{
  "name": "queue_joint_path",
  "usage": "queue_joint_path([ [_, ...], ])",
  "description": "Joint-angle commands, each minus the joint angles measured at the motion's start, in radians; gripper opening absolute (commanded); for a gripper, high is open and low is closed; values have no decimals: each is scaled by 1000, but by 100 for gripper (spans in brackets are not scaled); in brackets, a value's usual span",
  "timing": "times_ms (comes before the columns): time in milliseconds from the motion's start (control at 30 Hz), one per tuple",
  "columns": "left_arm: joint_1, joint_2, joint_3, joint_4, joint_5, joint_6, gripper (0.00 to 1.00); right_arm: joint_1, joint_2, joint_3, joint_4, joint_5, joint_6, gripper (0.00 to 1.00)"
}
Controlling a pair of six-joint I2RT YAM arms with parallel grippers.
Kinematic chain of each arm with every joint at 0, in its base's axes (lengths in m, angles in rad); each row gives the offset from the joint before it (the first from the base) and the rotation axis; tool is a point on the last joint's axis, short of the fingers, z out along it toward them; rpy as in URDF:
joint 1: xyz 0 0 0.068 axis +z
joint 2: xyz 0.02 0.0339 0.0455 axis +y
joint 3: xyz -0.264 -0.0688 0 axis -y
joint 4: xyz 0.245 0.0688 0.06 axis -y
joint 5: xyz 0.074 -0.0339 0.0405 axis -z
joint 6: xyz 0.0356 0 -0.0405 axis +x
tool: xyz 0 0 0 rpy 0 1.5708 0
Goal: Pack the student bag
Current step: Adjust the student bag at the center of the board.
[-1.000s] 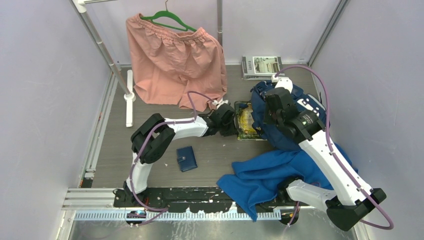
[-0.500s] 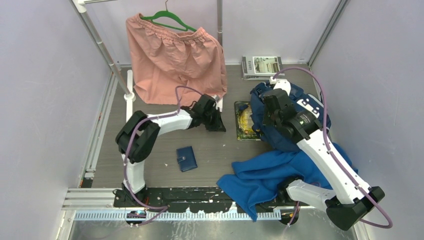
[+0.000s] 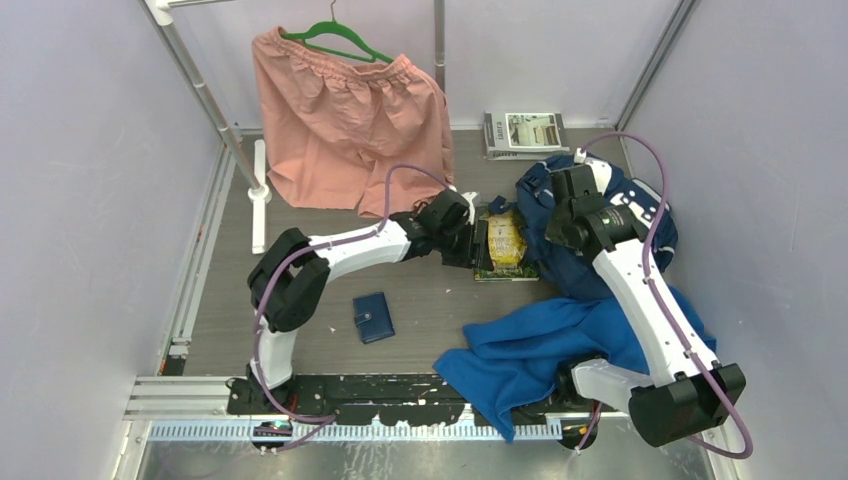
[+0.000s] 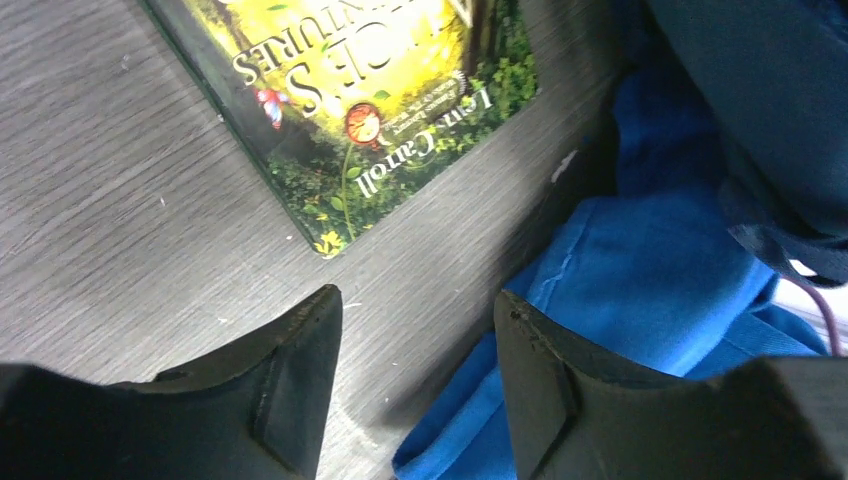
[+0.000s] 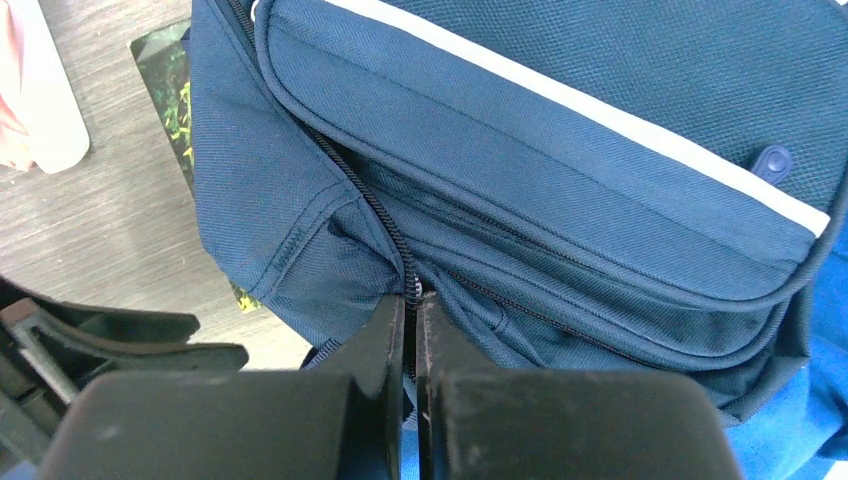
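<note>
Your right gripper (image 5: pixel 412 310) pinches the floppy student bag (image 5: pixel 600 120) at its zipper seam, 2 o'clock, probably the best hold; your left gripper (image 4: pixel 418 300) gapes empty.

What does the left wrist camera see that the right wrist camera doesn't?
Only the left wrist view shows the book cover's yellow picture and lettering, and the open left gripper over the table. Only the right wrist view shows the student bag up close: its zipper, its white stripe and the right gripper pinched shut at the zipper. Both show the book, the student bag, the bright blue cloth and the table.
</note>
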Motion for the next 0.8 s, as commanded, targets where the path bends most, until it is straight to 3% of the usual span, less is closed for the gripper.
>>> queue_joint_path([
  [0,15,27,13,7,-32,-27,59,-42,-16,-36,-7,56,25,1],
  [67,15,26,6,5,-35,-30,60,-42,-17,-56,-3,29,41,3],
  [167,15,21,-20,26,-35,-47,61,-42,-25,-71,11,-30,50,33],
  [233,15,31,-31,57,-32,-72,62,-42,-40,-72,33,-77,52,45],
  [433,17,106,-13,131,-42,-153,59,-41,-42,-64,51,-132,64,47],
  [633,34,147,-78,321,10,-268,51,-42,-62,-82,49,-141,64,47],
  [767,37,157,-91,340,18,-275,44,-42,-68,-87,49,-143,67,48],
])
